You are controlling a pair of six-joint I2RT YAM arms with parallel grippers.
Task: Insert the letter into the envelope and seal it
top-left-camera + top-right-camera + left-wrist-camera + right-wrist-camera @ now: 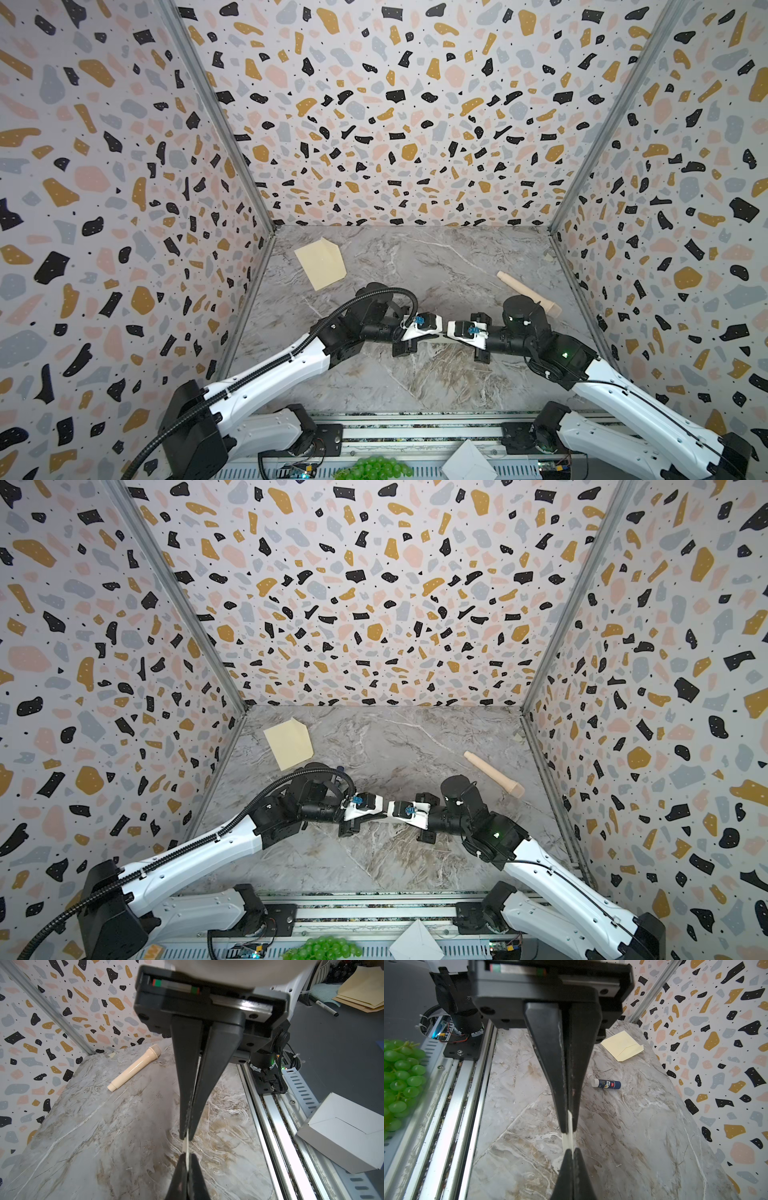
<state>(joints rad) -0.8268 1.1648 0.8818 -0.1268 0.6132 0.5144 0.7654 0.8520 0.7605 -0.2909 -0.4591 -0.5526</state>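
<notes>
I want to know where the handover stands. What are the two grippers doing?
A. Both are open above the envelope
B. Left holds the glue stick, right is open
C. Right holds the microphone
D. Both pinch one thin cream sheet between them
D: in the wrist views the left gripper and the right gripper are each shut on the same cream sheet, seen edge-on. The envelope lies apart.

A beige microphone (528,294) and a glue stick (606,1084) lie on a marble table (415,374) with terrazzo walls (374,104), green grapes (376,468) and a white box (469,463) beyond its near edge.
</notes>
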